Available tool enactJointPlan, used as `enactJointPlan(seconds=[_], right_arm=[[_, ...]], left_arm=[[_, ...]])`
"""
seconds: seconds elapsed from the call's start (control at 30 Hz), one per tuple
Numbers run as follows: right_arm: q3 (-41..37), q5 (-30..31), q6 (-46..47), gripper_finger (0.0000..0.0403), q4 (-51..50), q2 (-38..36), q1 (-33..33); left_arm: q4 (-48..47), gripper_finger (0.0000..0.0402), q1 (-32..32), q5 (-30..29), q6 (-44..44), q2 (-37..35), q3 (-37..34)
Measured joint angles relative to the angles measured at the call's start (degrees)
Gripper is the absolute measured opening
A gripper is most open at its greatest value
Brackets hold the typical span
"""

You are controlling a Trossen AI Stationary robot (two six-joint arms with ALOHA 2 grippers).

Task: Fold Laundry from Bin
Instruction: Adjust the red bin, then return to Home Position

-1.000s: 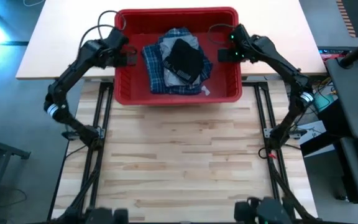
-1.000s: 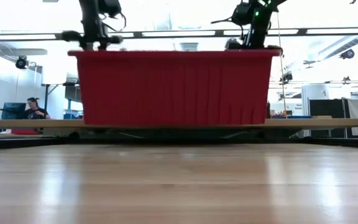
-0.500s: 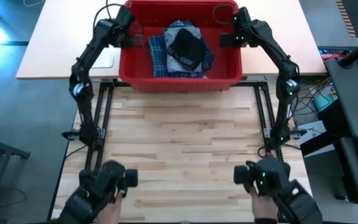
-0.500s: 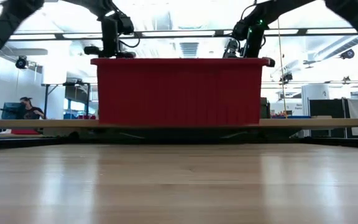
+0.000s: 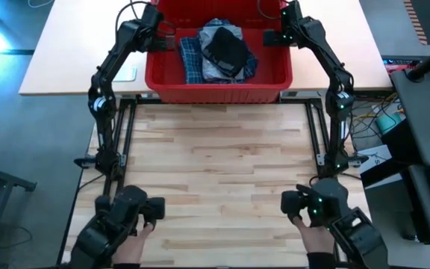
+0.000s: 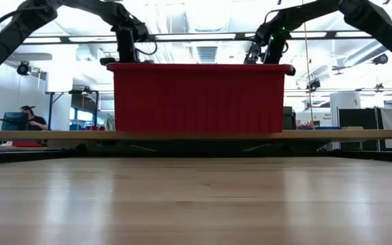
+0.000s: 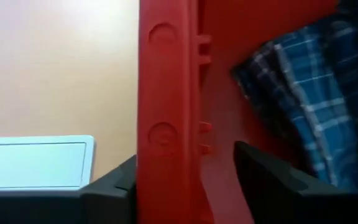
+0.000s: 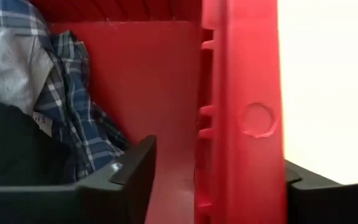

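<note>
Straddling bin [image 5: 215, 90] side rims, L fingers [image 7: 114, 186] + R fingers [image 8: 129, 171] loosened, gaps showing, wood tabletop [image 5: 215, 187] bare.

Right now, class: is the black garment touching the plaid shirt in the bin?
Touching. The high view shows the black garment lying on the plaid shirt in the bin, overlapping it; the right wrist view shows no gap between them.

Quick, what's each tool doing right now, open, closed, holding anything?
Left tool: open, straddling the bin rim, not clamping it.
Right tool: open, straddling the opposite rim, not clamping it.
</note>
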Motion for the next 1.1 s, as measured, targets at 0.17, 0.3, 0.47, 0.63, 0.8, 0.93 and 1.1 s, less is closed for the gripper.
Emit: enactJointPlan(seconds=[0.17,0.3,0.47,0.63,0.8,0.93,1.1], right_arm=[[0.1,-1.5,-1.1,0.0247,-3.1,-1.8,0.3],[0.0,-1.9,-1.2,0.0287,-5.6,-4.7,0.3],[0.2,-1.3,-1.4,0.0322,-10.0,-8.1,0.5],[0.0,-0.8,-1.4,0.0336,-11.9,-12.7,2.1],[-1.2,2.9,-1.6,0.0331,-13.0,-18.7,6.5],[-4.9,3.8,-1.0,0.0327,-12.6,-24.4,13.8],[-15.0,6.9,0.1,0.0326,-7.9,-33.4,25.9]], left_arm=[[-2.8,0.0246,0.3,0.8,0.6,-1.5,2.1],[-5.9,0.0287,0.4,0.6,1.3,-4.3,2.1],[-6.5,0.0312,0.5,0.5,1.8,-8.6,2.1],[-9.9,0.0315,0.0,2.3,1.7,-13.4,2.1],[-11.7,0.0315,-4.1,3.1,1.7,-21.2,1.5],[-11.2,0.0315,-10.5,1.9,1.0,-27.8,0.2],[-9.0,0.0315,-22.5,0.1,0.5,-36.7,-5.0]])
